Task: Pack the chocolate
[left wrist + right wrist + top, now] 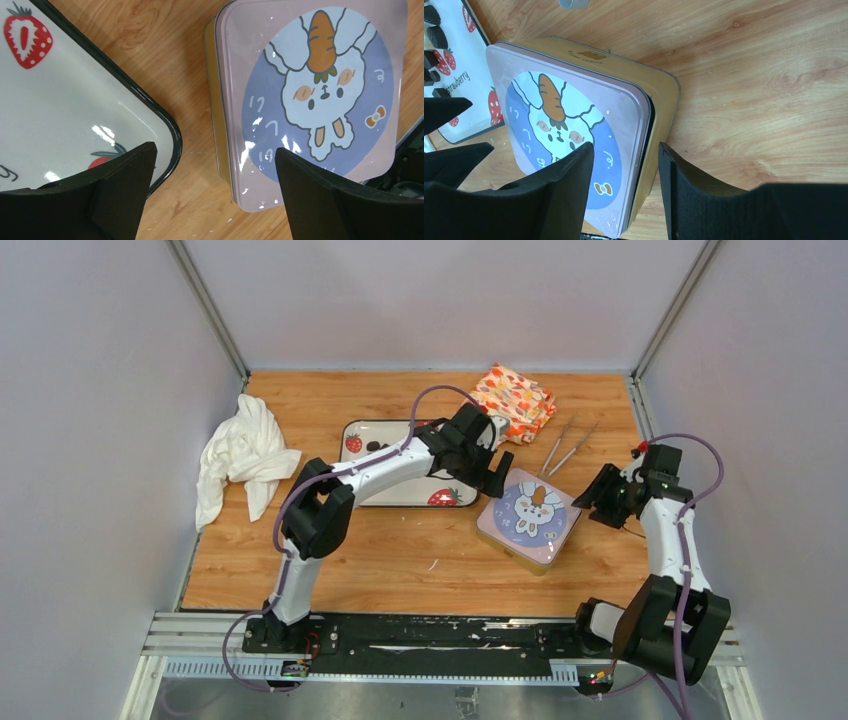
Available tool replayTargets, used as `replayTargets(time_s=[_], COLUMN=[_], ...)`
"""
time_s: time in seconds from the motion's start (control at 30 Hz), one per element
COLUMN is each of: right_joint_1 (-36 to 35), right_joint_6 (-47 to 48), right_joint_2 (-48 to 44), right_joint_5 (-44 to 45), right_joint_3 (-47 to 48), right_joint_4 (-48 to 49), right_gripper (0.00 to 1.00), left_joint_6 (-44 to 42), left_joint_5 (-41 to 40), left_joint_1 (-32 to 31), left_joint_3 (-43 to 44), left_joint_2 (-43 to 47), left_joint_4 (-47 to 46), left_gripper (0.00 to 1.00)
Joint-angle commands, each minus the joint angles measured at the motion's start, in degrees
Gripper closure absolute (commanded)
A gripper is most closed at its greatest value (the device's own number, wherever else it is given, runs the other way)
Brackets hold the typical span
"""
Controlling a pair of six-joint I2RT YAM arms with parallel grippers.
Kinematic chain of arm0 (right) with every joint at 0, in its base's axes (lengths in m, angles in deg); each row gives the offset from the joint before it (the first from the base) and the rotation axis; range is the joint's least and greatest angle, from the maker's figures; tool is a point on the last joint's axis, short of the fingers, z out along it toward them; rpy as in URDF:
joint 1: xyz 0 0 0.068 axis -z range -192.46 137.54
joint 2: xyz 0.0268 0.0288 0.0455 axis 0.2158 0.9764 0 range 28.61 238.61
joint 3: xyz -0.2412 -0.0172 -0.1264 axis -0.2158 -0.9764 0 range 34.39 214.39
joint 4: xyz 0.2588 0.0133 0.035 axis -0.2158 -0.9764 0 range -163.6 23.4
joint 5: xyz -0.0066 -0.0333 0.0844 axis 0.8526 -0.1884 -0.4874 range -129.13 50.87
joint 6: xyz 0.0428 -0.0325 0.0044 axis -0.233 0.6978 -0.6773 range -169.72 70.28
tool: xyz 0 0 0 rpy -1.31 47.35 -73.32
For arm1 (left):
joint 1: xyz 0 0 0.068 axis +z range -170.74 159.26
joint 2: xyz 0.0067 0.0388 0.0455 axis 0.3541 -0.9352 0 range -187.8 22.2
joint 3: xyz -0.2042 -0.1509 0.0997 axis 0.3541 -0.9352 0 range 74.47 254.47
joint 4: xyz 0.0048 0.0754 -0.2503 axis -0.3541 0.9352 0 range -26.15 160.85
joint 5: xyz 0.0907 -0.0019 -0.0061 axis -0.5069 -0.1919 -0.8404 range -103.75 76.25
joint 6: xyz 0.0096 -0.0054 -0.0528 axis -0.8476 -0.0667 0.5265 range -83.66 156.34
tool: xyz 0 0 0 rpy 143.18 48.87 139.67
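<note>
Several small dark chocolate pieces (375, 445) (435, 34) lie on a white strawberry-print tray (400, 490) (60, 100) (470, 75). To the tray's right sits a gold tin (528, 522) (659, 100) with a pink rabbit lid (310, 100) (559, 115) on top, lying slightly askew. My left gripper (490, 478) (215, 165) hovers open over the gap between tray and tin, one finger above each. Over the tin's right edge my right gripper (602, 502) (626, 155) is open too, straddling the lid's rim and holding nothing.
Metal tweezers (565, 450) lie behind the tin. An orange patterned cloth (515, 400) sits at the back, and a crumpled white cloth (240, 455) lies at the far left. Grey walls enclose the wooden table (400, 560) on three sides.
</note>
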Motion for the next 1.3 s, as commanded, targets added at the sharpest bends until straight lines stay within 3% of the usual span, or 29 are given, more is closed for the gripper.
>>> replayTargets(time_s=[0.0,0.3,0.73,0.9,1.13,1.27], right_joint_1=[0.61,0.71,0.75,0.75,0.69,0.74], right_joint_6=[1.21,1.42,1.20,0.99,0.99,0.71], right_joint_2=[0.21,-0.72,-1.76,-1.97,-2.03,-2.47], right_joint_5=[1.65,1.62,0.63,0.63,0.63,0.35], right_joint_3=[-0.73,-1.21,-2.67,-3.02,-3.28,-3.54], right_joint_4=[-2.43,-3.52,-3.69,-3.60,-3.45,-3.49], right_gripper=[0.45,0.43,0.40,0.40,0.40,0.40], left_joint_6=[1.26,2.74,2.51,7.12,7.38,6.02], left_joint_5=[1.29,8.57,9.69,10.09,7.06,10.32], left_joint_1=[-0.35,-0.35,-1.05,-1.14,-1.14,-1.18], left_joint_3=[0.05,2.02,7.62,8.82,16.77,19.15], left_joint_2=[-1.90,-5.47,-6.90,-7.21,-9.84,-11.32], left_joint_4=[-1.70,-3.06,5.27,6.94,17.10,20.81], left_gripper=[0.06,0.10,0.08,0.07,0.06,0.05])
